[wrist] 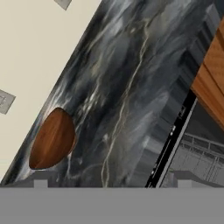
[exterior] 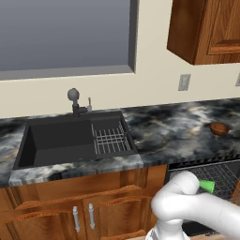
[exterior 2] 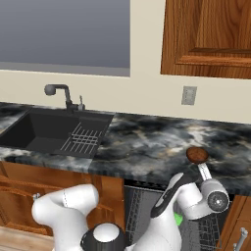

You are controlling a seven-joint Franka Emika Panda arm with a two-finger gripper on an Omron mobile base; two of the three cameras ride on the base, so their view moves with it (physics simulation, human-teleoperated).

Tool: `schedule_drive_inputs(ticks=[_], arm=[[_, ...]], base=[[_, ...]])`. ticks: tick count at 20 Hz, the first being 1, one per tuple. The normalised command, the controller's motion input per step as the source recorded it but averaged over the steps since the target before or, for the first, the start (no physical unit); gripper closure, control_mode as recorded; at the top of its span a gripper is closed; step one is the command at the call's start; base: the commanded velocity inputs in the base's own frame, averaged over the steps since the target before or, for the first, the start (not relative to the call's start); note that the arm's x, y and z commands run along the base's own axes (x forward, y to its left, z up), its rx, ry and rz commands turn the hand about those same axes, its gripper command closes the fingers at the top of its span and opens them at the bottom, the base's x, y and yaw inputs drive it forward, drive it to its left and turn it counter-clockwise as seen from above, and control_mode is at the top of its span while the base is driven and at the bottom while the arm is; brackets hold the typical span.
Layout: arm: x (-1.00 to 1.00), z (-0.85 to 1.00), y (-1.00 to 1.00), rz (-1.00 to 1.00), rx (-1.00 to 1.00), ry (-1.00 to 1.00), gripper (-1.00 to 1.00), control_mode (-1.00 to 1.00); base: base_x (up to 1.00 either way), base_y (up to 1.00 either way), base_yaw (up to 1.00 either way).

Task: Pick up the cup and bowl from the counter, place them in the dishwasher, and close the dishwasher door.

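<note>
The reddish-brown bowl (exterior: 219, 128) (exterior 2: 197, 155) sits upright on the dark marbled counter (exterior: 168, 131) (exterior 2: 147, 139), near the wall at the right. In the hand view the bowl (wrist: 52, 140) lies left of centre. My gripper (wrist: 112, 183) is open, its fingertips (wrist: 40, 183) wide apart with only the counter (wrist: 122, 87) between them. From the right base view the gripper (exterior 2: 204, 171) hovers just in front of the bowl, apart from it. The green cup (exterior: 206, 186) (exterior 2: 178, 219) rests in the wire rack of the open dishwasher (exterior: 220, 171) (wrist: 201, 162). The dishwasher door is hidden behind my arm.
A black sink (exterior: 61, 140) (exterior 2: 49, 130) with a faucet (exterior: 73, 101) and a small wire rack (exterior: 110, 138) lies to the left. Wooden cabinets (exterior: 206, 28) (exterior 2: 206, 34) hang above the bowl. Wall outlets (exterior: 184, 82) (exterior 2: 188, 95) sit behind it.
</note>
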Motion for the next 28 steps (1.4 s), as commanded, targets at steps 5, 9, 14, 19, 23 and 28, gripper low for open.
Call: schedule_drive_inputs(ticks=[5,9,14,19,23,28], arm=[[0.36,0.21,0.00,0.00,0.00,0.00,-1.00,-1.00],[0.48,0.06,0.00,0.00,0.00,0.00,-1.00,-1.00],[0.60,0.00,0.00,0.00,0.01,0.02,-1.00,-1.00],[0.70,-0.01,0.00,0.00,0.04,0.05,-1.00,-1.00],[0.62,-0.12,-0.02,0.00,0.07,0.06,-1.00,-1.00],[0.37,-0.29,-0.06,0.01,0.07,0.05,-1.00,-1.00]], base=[[0.00,0.00,0.00],[0.00,0.00,0.00],[0.00,0.00,0.00],[0.00,0.00,0.00],[0.00,0.00,0.00],[0.00,0.00,0.00]])
